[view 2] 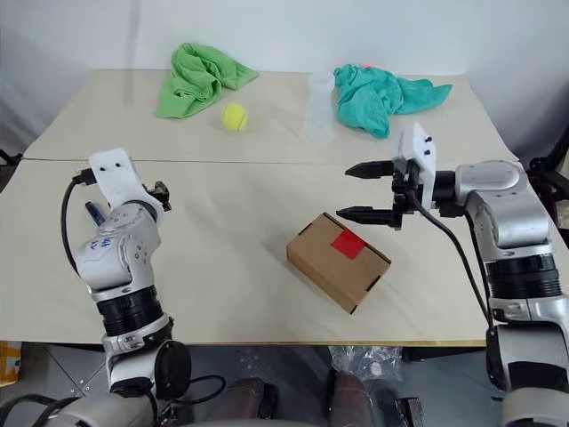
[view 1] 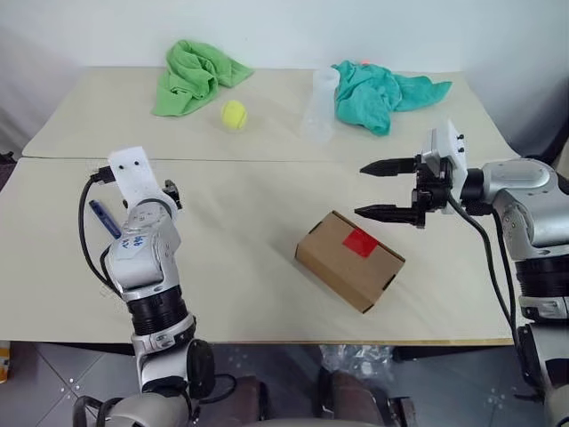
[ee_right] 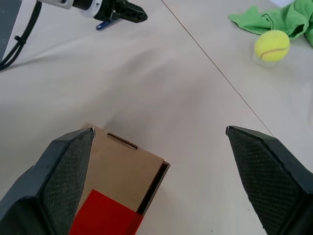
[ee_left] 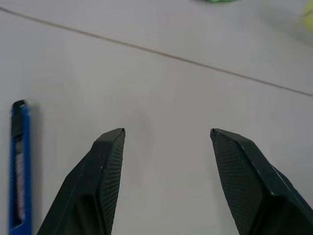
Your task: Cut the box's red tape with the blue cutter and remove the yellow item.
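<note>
Left gripper (ee_left: 167, 139) sits closest to my view: fingers spread, nothing between them, bare tabletop (ee_left: 161, 93) ahead. Blue cutter (ee_left: 18, 166) lies flat just outside that claw's one finger, roughly parallel to it, not touching. From the head camera the cutter is mostly hidden behind my left forearm; only a short blue length shows.

Right gripper (view 1: 384, 189) hangs above the table, fingers wide apart and empty, pointing across toward the left arm. Box (view 1: 349, 259) rests just below and beside that claw's lower finger, apart from it. Red tape (view 1: 361, 242) sits on the box top, toward the edge nearest that claw. Lid looks shut.

Handling judgement: cutter is slim, stiff, probably smooth plastic, low on the table. I'd take it across the mid-body, narrow sides to the pads; expect it to skid or roll if one finger arrives first. Box looks light and hollow; cardboard will give and may slide under cutting pressure, so it wants pinning by the side walls, clear of the tape.

Hard to read: whether the cutter's blade is out; how the tape bridges the flap seam. Yellow item presumably inside the box. Tennis ball (view 1: 234, 114), green cloth (view 1: 194, 75), teal cloth (view 1: 378, 92) and a clear cup (view 1: 324, 105) lie well beyond both claws.
</note>
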Available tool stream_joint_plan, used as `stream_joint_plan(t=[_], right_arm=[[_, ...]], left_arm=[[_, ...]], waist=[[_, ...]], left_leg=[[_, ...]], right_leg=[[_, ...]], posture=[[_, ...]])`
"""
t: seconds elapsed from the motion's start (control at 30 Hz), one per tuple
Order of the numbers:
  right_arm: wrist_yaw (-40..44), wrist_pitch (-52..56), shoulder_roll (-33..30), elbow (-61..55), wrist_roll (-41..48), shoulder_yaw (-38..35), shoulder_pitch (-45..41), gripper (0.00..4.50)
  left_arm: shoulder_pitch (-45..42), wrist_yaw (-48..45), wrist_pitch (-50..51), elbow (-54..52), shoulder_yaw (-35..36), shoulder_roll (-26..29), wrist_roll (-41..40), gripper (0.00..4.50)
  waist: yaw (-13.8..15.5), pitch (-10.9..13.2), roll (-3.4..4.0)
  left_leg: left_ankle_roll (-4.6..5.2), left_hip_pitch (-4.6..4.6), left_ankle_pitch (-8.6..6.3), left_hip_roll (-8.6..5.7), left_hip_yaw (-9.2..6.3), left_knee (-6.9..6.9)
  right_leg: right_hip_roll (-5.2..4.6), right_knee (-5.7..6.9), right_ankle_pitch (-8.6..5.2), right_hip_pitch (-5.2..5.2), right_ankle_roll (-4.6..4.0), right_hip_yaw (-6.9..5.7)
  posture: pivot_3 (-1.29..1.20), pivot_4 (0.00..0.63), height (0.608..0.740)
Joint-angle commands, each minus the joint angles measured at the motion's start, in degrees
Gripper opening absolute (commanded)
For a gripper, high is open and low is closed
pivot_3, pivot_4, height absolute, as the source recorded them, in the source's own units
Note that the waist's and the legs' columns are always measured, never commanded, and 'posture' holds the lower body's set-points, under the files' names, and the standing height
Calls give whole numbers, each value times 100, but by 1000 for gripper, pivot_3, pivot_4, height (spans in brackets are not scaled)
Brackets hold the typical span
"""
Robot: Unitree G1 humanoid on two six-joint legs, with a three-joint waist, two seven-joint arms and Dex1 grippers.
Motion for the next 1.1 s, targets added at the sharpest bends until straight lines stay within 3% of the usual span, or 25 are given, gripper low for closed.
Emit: stream_joint_plan(t=[0.03,0.43,1.1], right_arm=[[172,-196,55,107,-62,-5,-225,4500],[167,-133,103,-33,-106,-70,-69,4500],[81,-155,151,-145,-36,-154,125,4500]], left_arm=[[-195,446,275,-273,211,-5,270,2908],[-595,979,485,294,1245,266,313,2908],[-513,923,474,1124,1668,491,155,2908]], waist=[[-2,0,0],[-4,0,0],[-15,0,0]], left_leg=[[0,0,0,0,1,0],[-5,0,-2,0,-1,0],[-9,2,-3,1,0,-1]], right_leg=[[0,0,0,0,0,1],[0,0,0,0,0,-1],[2,1,-1,-1,-1,1]], posture=[[0,150,740],[0,150,740],[0,150,740]])
